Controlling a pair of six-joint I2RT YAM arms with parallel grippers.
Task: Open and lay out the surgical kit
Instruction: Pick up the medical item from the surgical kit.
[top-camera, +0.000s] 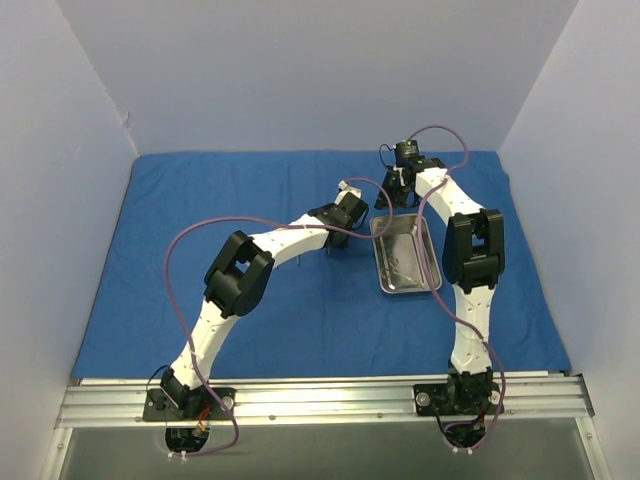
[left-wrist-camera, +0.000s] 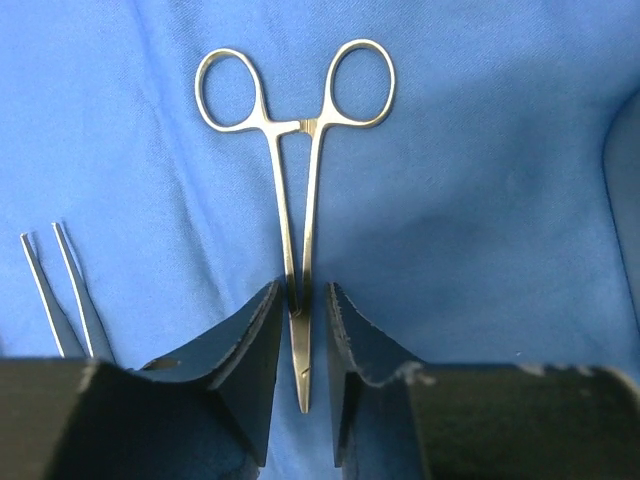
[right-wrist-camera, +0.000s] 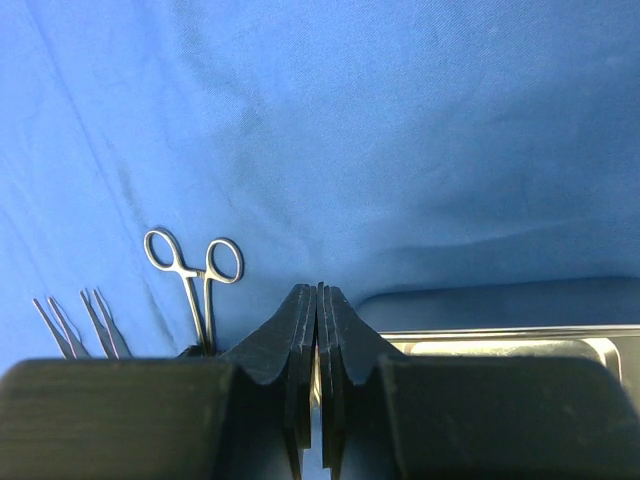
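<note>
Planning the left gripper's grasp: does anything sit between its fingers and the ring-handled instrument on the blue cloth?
Nothing visible does. The ring-handled instrument lies on the blue cloth, its tip end between the left gripper's fingers, only bare cloth in the gaps. Other thin tips lie off to the side, apart.

Three views inspected. I find no legible text, label, brand, number or sign on any surface.

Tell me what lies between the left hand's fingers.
The tip end of a silver ring-handled instrument, on the blue drape; left wrist view shows it.
</note>
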